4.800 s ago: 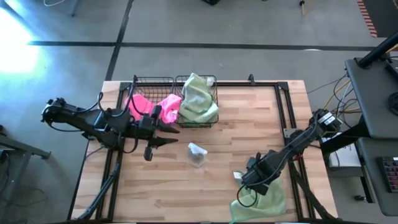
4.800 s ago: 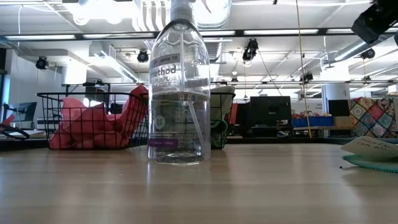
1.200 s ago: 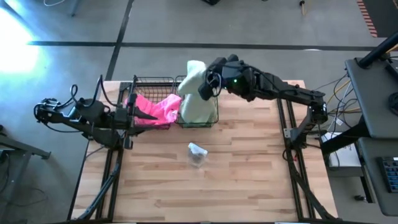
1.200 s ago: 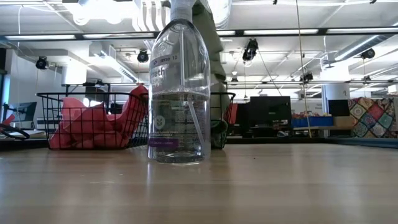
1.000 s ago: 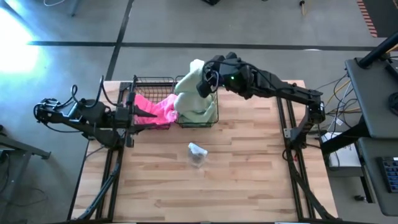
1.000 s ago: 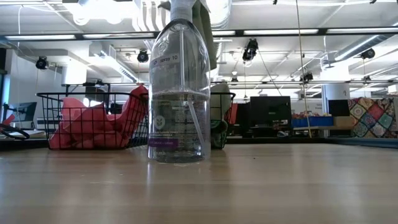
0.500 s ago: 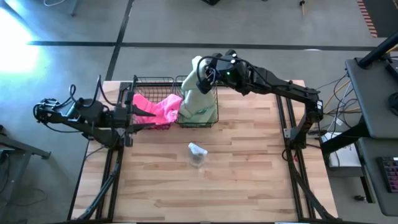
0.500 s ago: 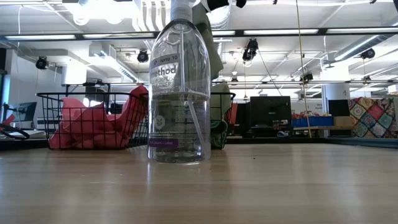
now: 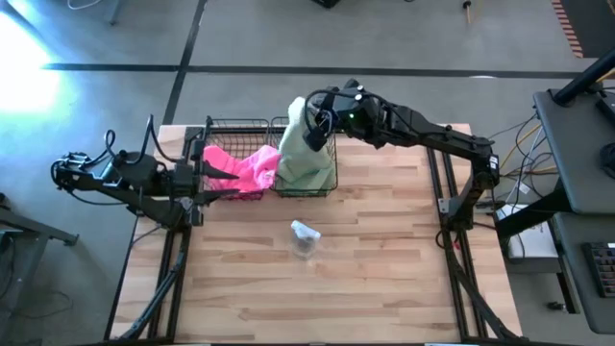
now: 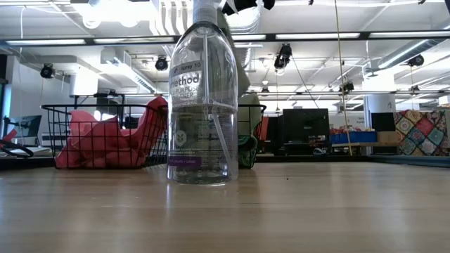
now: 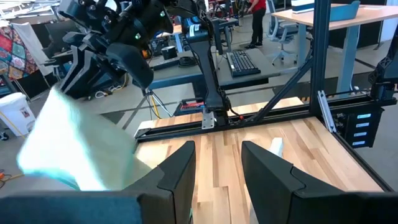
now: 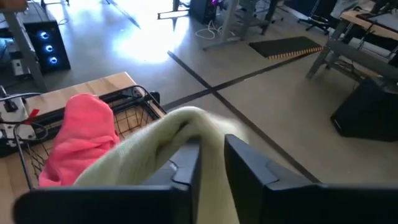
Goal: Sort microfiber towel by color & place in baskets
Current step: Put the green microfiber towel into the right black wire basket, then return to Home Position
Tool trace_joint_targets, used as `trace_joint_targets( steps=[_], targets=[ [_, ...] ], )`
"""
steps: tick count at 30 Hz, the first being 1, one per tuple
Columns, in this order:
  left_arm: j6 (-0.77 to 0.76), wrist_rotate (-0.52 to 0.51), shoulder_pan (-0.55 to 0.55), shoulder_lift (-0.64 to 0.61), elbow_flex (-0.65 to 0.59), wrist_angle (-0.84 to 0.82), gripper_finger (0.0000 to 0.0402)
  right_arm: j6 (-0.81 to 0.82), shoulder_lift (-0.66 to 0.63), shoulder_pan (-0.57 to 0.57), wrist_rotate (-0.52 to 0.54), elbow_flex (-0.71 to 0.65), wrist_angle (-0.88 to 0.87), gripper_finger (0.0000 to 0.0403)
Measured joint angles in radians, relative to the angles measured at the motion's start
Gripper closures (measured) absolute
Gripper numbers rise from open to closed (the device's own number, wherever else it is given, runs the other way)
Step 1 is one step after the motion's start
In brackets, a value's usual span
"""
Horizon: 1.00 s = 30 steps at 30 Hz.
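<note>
Two black wire baskets stand side by side at the table's far edge. The left basket [image 9: 235,124] holds hot pink towels [image 9: 240,169], one lapping over its right wall. My right gripper [image 9: 315,117] hovers over the right basket [image 9: 334,171], shut on a sage green towel [image 9: 306,159] that hangs down into it. The right wrist view shows that towel [image 12: 186,127] between my fingers, with a pink towel [image 12: 81,137] beyond. My left gripper [image 11: 214,168] is open and level, just left of the pink basket [image 9: 209,181]. In the low view, pink towels [image 10: 105,144] fill the left basket [image 10: 70,109]. My right gripper pinches the green towel's bunched upper fold [image 12: 208,134] between its two fingers [image 12: 185,163], coming from above and from the table's right. The towel hangs below the fingers, and its lower part [image 9: 307,178] sits inside the right basket.
A clear spray bottle [image 9: 305,237] stands mid-table, near side of the baskets; it fills the middle of the low view [image 10: 202,105]. A black tube frame [image 9: 437,163] runs along the table's sides. Bare wood [image 9: 365,279] lies toward the near edge.
My right gripper has risen and moved a long way, from the table's near right to over the right basket. The green towel hanging from it has drawn in from a wide bunch to a narrower hanging shape and been carried to the basket. The left arm has drawn back a little, toward the table's left and far side.
</note>
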Motion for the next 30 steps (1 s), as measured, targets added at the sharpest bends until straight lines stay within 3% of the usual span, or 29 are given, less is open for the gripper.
trace_joint_targets(
  steps=[9, 21, 27, 30],
  targets=[
    [-0.001, 0.0, 0.0, -0.004, 0.0, -0.008, 0.0286, 0.007, 0.0, 0.0, 0.0, -0.004, -0.023, 0.0291],
    [-0.025, 0.0, 0.0, -0.011, -0.001, -0.03, 0.0286, 0.145, -0.001, 0.002, -0.009, -0.009, -0.034, 0.0309],
    [-0.013, 0.009, -0.001, -0.01, -0.001, 0.024, 0.0286, 0.234, -0.001, 0.018, -0.223, -0.008, -0.03, 0.0324],
    [-0.005, 0.011, -0.001, -0.024, -0.001, 0.005, 0.0286, 0.202, -0.001, 0.048, -0.24, -0.003, -0.03, 0.0328]
  ],
)
